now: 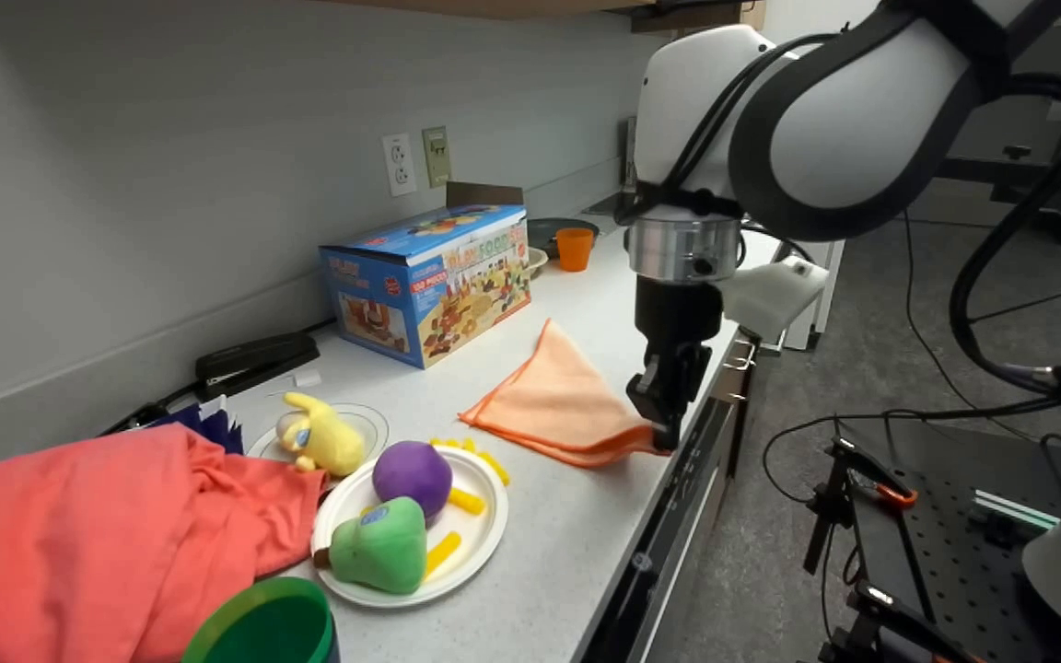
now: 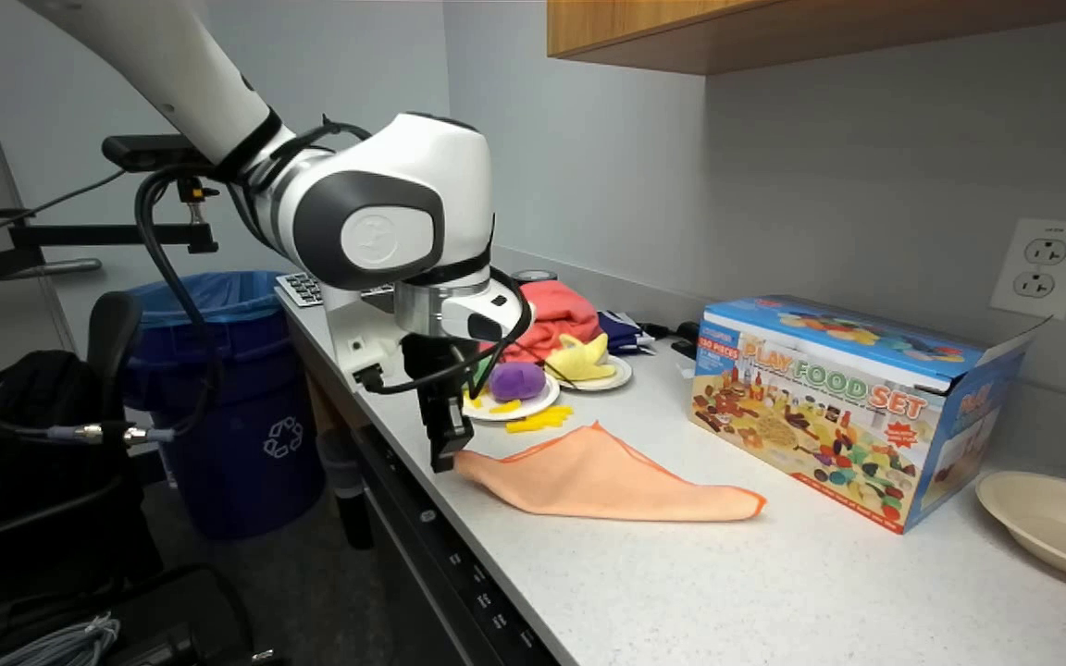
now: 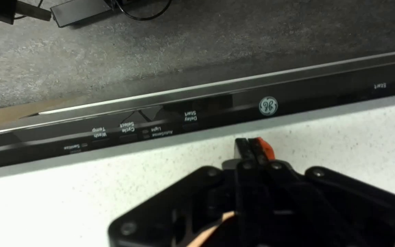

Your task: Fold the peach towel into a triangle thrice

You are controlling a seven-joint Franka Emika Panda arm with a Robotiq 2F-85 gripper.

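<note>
The peach towel (image 1: pixel 558 401) lies on the counter as a roughly triangular, folded piece with orange edges. It also shows in an exterior view (image 2: pixel 588 476), where its end at the gripper is lifted a little off the counter. My gripper (image 1: pixel 666 438) points down near the counter's front edge, with its jaws closed on that corner of the towel. In the wrist view the fingertips (image 3: pixel 248 142) are nearly together, and an orange bit of the towel (image 3: pixel 266 149) sticks out beside one finger. Most of the towel is hidden behind the gripper in the wrist view.
A play food box (image 1: pixel 429 276) stands by the wall behind the towel. A white plate (image 1: pixel 484 552) with plush toys and yellow pieces, a coral cloth (image 1: pixel 116 543) and a green cup (image 1: pixel 263 626) are nearby. The counter edge drops to a dishwasher (image 3: pixel 218 106). A beige bowl (image 2: pixel 1060 527) stands beyond the box.
</note>
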